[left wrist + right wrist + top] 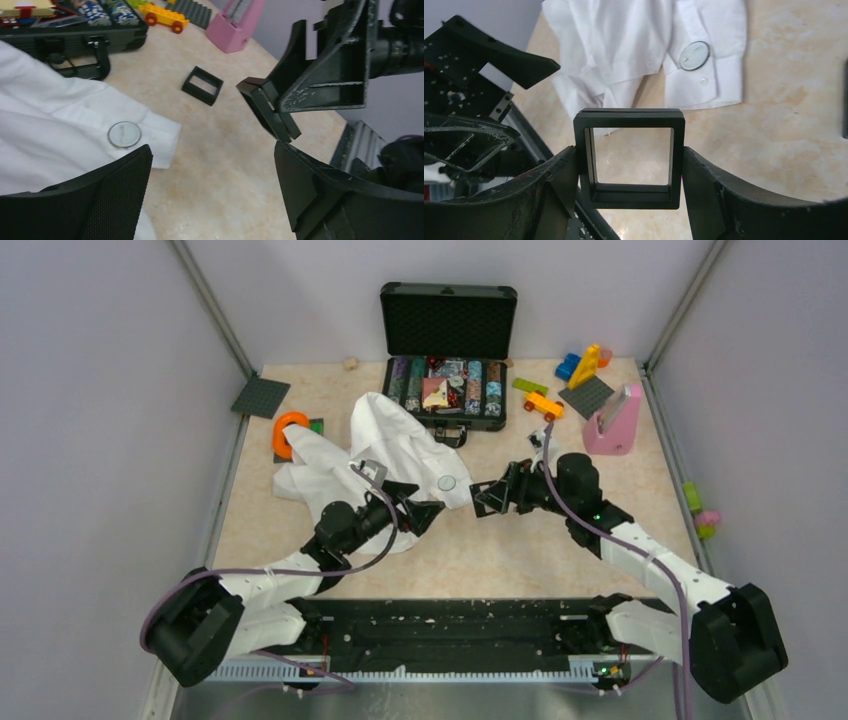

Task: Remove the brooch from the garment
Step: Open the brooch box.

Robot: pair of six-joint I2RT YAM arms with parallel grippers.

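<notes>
Approaching, seemingly; find brooch (124,134) on shirt (45,120) cuff, ten o'clock of left gripper (212,160), spread wide and empty; note right gripper (629,155) clamped on black frame (629,116); next, likely nip brooch rim precisely.

Narrow going in the middle: the left claw (432,510), fingers spread wide, faces the right claw (482,496) across a thin strip of bare counter (500,550). The right claw has the black frame (629,157) clamped between its fingers, filling that gap. The brooch (124,134) on the shirt (385,440) cuff is uncovered from above. The open case (447,390) blocks the far side, and a loose frame (202,85) lies just beyond on bare counter. Nearer the arm bases, the counter is free.
</notes>
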